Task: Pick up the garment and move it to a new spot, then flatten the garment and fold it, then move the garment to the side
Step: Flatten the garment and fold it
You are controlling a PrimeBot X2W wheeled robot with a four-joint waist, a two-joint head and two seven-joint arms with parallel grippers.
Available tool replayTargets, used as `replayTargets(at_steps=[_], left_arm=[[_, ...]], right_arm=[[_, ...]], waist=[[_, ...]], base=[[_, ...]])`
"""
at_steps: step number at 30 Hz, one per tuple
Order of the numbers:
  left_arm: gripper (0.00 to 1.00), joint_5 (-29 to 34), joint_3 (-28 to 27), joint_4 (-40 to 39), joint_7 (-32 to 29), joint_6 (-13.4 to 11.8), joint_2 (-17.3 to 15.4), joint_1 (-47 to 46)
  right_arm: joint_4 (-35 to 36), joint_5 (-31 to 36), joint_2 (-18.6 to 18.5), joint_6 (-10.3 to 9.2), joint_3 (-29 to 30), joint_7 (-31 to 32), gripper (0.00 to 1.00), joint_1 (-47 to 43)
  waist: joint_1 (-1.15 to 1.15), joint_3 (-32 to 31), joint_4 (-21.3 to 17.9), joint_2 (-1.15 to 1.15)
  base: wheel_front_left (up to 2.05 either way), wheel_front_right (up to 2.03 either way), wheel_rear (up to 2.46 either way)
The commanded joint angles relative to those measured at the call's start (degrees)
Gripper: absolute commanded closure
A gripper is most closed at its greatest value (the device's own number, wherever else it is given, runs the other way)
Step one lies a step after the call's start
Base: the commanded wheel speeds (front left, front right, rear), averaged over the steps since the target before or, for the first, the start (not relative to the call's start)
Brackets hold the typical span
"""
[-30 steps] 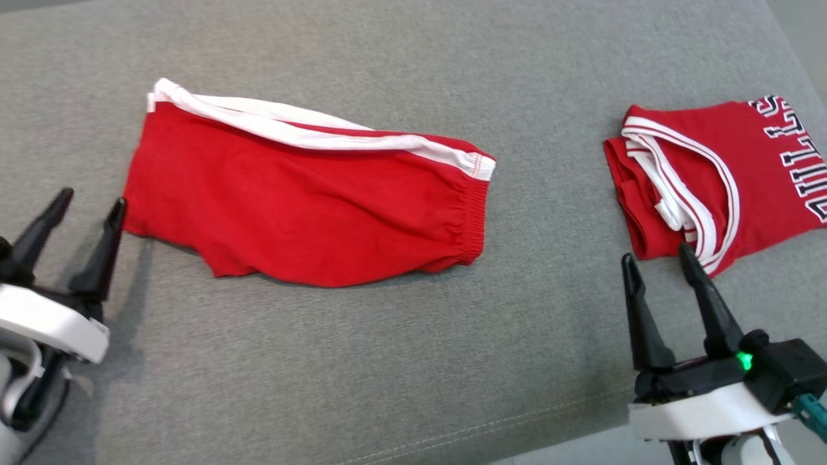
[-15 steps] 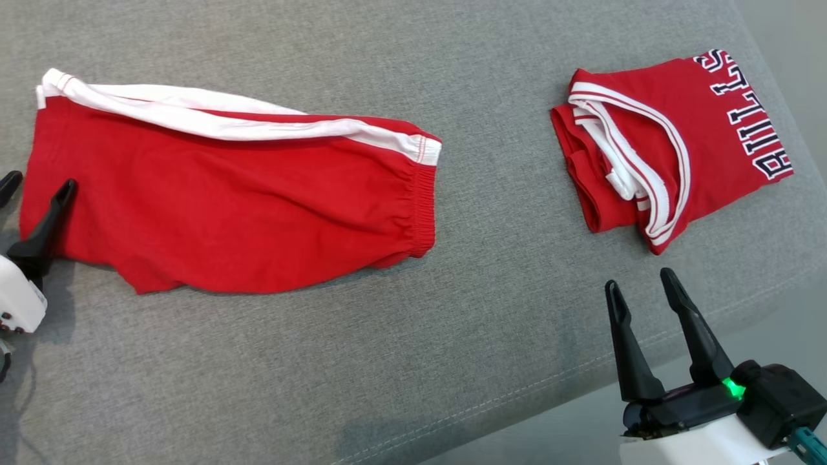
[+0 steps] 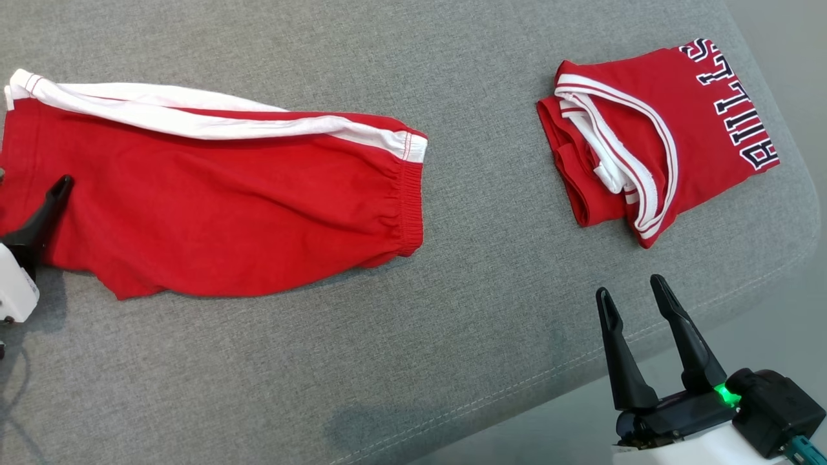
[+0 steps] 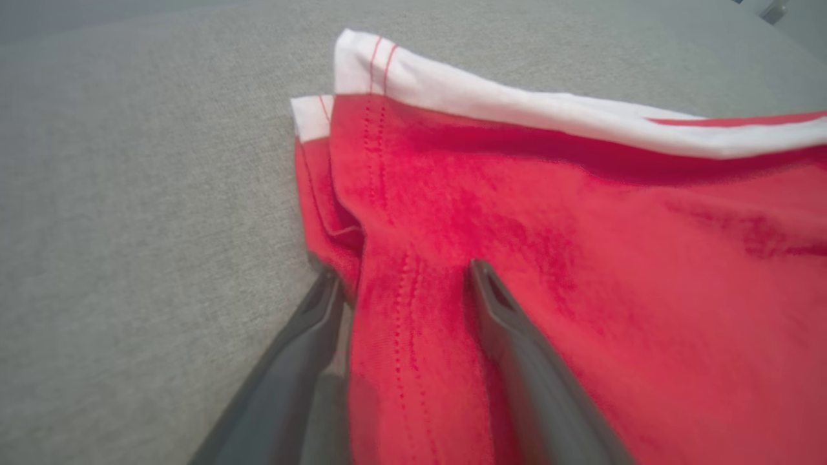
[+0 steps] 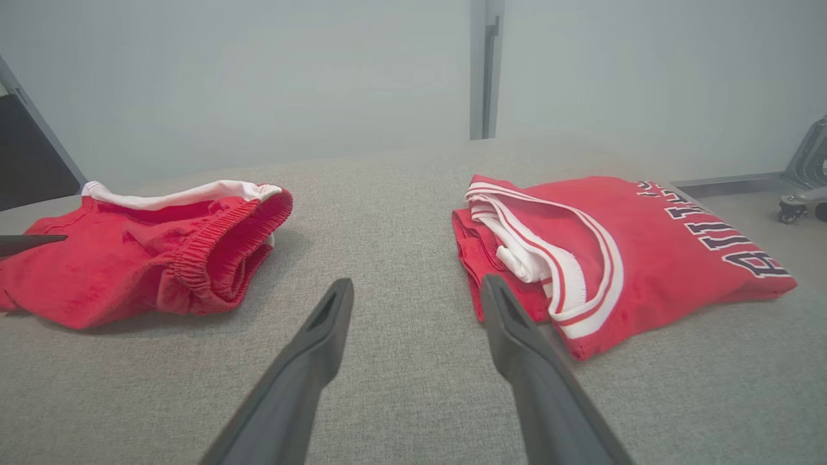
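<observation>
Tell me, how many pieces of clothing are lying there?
2. The red shorts lie on the robot's left, with the open left pincer straddling their edge. The folded red jersey lies on its right. None seems hidden.

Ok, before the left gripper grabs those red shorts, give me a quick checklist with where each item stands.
1. Left gripper open: ok.
2. Its jaws straddle the hem edge of the red shorts with the white side stripe: ok.
3. Fingers touching the cloth: cannot tell.
4. Right gripper open, apart from the folded red jersey with white trim: ok.
5. Bare grey fabric surface between the two garments: ok.
</observation>
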State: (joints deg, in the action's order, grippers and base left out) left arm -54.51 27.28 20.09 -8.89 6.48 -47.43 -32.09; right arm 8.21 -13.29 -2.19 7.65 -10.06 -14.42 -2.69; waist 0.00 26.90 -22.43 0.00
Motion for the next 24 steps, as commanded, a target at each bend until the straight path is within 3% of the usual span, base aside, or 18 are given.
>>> replayTargets(at_steps=[1, 2, 3, 4, 11, 24], left_arm=[[0.53, -0.76, -1.59, -1.11, -0.75, -0.33, -2.53, -0.07], [0.62, -0.74, -1.28, -1.35, -1.09, -0.32, -2.57, 0.24], [0.77, -1.04, -1.17, -1.50, -1.29, -0.28, -2.43, 0.48], [1.00, -1.21, -1.12, -1.68, -1.27, -0.26, -2.30, 0.63], [1.00, 1.45, 0.48, -4.02, 2.40, 0.12, -1.41, 1.18], [1.00, -2.65, 2.36, 1.45, 8.14, 0.77, 6.12, 4.06]], right_arm=[[1.34, -0.43, -0.69, -0.16, -1.34, -0.58, 0.00, -0.47], [1.31, -0.51, -0.69, -0.16, -1.38, -0.58, 0.00, -0.36], [1.35, -0.45, -0.69, -0.16, -1.48, -0.58, 0.00, -0.25], [1.38, -0.36, -0.69, -0.16, -1.49, -0.58, 0.00, -0.13], [0.43, -0.11, -0.69, -0.16, -0.63, -0.58, 0.00, 1.20], [-6.83, 0.19, -0.69, -0.16, 1.19, -0.58, 0.00, 6.89]], waist=[[0.00, -0.02, 0.12, 0.00], [0.00, -0.05, 0.20, 0.00], [0.00, -0.08, 0.30, 0.00], [0.00, -0.11, 0.43, 0.00], [0.00, -1.45, 2.72, 0.00], [0.00, -7.35, 10.90, 0.00]], base=[[0.00, 0.00, 0.00], [0.00, 0.00, 0.00], [0.00, 0.00, 0.00], [0.00, 0.00, 0.00], [0.00, 0.00, 0.00], [0.00, 0.00, 0.00]])
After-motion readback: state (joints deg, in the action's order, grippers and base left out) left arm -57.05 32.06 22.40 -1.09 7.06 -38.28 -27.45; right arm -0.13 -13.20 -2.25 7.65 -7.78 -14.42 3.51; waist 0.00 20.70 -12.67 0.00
